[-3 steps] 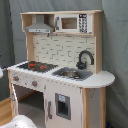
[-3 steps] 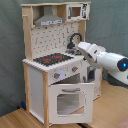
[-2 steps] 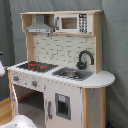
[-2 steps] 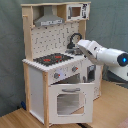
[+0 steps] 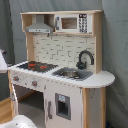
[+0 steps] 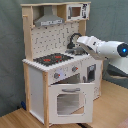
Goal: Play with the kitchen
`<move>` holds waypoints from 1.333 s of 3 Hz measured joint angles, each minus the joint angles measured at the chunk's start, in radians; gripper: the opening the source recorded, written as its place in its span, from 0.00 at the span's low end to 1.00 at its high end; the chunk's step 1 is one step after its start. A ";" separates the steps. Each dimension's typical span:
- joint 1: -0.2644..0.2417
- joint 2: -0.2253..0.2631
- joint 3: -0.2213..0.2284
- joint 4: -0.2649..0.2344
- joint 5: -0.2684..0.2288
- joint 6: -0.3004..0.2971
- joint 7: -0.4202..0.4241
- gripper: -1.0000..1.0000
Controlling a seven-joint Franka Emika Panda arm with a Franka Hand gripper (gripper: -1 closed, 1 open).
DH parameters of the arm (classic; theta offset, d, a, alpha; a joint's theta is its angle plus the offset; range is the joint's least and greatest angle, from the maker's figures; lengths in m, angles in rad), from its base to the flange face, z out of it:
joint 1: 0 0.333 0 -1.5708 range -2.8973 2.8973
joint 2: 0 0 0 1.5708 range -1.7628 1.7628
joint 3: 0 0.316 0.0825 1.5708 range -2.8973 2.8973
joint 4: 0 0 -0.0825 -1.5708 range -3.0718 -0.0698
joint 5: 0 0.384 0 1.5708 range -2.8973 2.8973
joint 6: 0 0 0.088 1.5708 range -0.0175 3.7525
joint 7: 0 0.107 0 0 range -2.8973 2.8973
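grey curtain backdrop (image 5: 116, 45), light wooden floor (image 6: 112, 107)

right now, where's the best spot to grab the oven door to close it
Probably the oven door by the pale bar handle along its top edge, coming from the front. The door stands ajar, and the bar sticks out across its width, giving the fingers something to close around.

In the second exterior view, the arm (image 6: 102, 47) is cut off by the second exterior view's right edge, and its hand is in view near the faucet (image 6: 74, 39). The sink is only partly concealed behind the arm there. In the first exterior view, the arm is barely seen; only a white shape (image 5: 15, 121) is cropped at the left edge. The base of the kitchen (image 5: 65, 65) is cut off below.
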 joint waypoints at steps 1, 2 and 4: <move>0.022 0.038 -0.003 0.005 0.028 -0.046 -0.073 1.00; 0.057 0.077 -0.004 0.007 0.066 -0.115 -0.140 1.00; 0.085 0.133 -0.057 0.007 0.147 -0.259 -0.284 1.00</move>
